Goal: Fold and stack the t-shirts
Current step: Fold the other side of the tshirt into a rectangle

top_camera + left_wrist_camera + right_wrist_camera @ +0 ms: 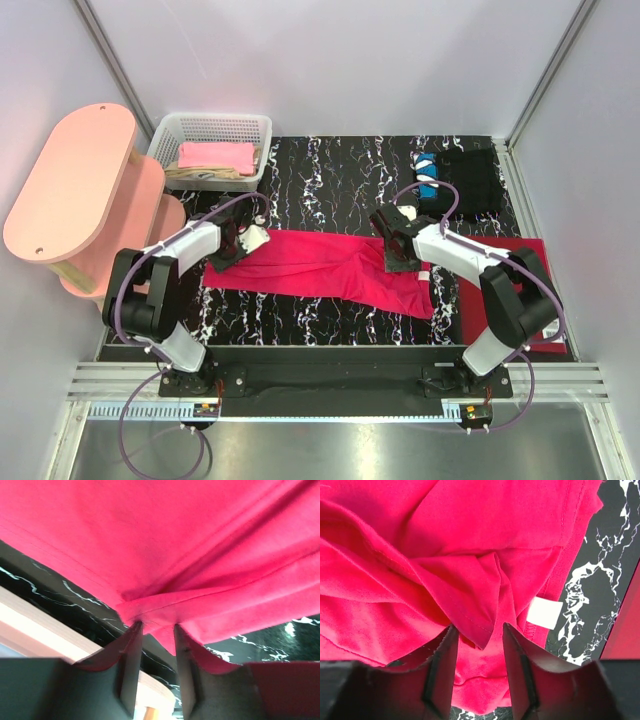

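A crimson-red t-shirt [320, 265] lies stretched in a long band across the marbled table, left to right. My left gripper [238, 243] is at its left end. In the left wrist view, the jaws [154, 627] stand apart with a bunched hem corner of the red cloth [165, 540] between the tips. My right gripper [393, 250] is over the shirt's right part. Its jaws [479, 627] are open around a pointed fold of red cloth [445, 540], next to the white neck tag [544, 613]. A black t-shirt [472, 182] with a blue-white patch [428, 176] lies at the back right.
A white basket [165, 140] at the back left holds a pink t-shirt [215, 156] on a beige one [200, 173]. A pink three-tier shelf [70, 185] stands at the left. A stiff dark-red rectangle [525, 265] lies under the right arm, its edge [625, 625] near the tag.
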Tool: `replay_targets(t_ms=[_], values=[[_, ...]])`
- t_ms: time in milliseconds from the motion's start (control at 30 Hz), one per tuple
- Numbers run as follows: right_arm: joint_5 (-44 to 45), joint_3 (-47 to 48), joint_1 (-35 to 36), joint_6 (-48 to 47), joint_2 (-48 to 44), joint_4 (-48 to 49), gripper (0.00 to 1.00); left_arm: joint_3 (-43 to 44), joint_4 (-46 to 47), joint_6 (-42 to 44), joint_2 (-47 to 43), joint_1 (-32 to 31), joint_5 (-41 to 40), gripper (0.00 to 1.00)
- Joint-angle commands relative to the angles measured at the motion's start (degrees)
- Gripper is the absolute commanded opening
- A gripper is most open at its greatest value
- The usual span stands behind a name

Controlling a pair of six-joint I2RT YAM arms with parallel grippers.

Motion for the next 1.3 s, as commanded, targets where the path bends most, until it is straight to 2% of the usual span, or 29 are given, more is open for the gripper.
replay_targets(t_ms=[0, 33, 67, 167, 200, 633, 767, 867, 1267], values=[[0.07, -0.38, -0.91, 0.00, 0.90, 2.07, 0.44, 2.95, 2.18, 1.29, 0.98, 0.43, -0.62, 0.26], [-0.19, -0.55, -1.00, -0.09, 1.16, 2.16, 0.43, 3.13, 2.26, 1.47, 1.33, 0.34, -0.88, 0.22], [-0.28, -0.64, -1.26, -0.09, 1.25, 2.50, 0.43, 3.39, 2.18, 1.73, 1.59, 0.43, -1.06, 0.14], [-0.37, -0.91, -1.62, -0.35, 1.77, 3.03, 0.41, 3.48, 2.44, 2.35, 2.03, 0.78, -1.24, 0.01], [-0.45, -1.00, -1.79, -0.35, 1.86, 3.12, 0.41, 3.66, 2.79, 2.61, 2.21, 0.95, -1.24, 0.00], [-0.54, 1.29, -5.31, -1.49, 2.30, 3.39, 0.34, 4.18, 4.37, 3.58, 4.58, 3.15, -0.80, 0.00], [-0.45, 2.25, -6.80, -1.76, 3.71, 3.65, 0.31, 5.94, 4.20, 3.58, 5.55, 3.24, -1.15, 0.00], [-0.54, 3.22, -8.47, -1.94, 5.29, 4.09, 0.24, 7.61, 4.11, 3.84, 6.16, 3.42, -1.76, 0.00], [-0.19, 9.02, -14.36, -2.99, 7.14, 3.56, 0.18, 7.26, 4.11, 4.99, 6.60, 5.35, -2.20, 0.00]])
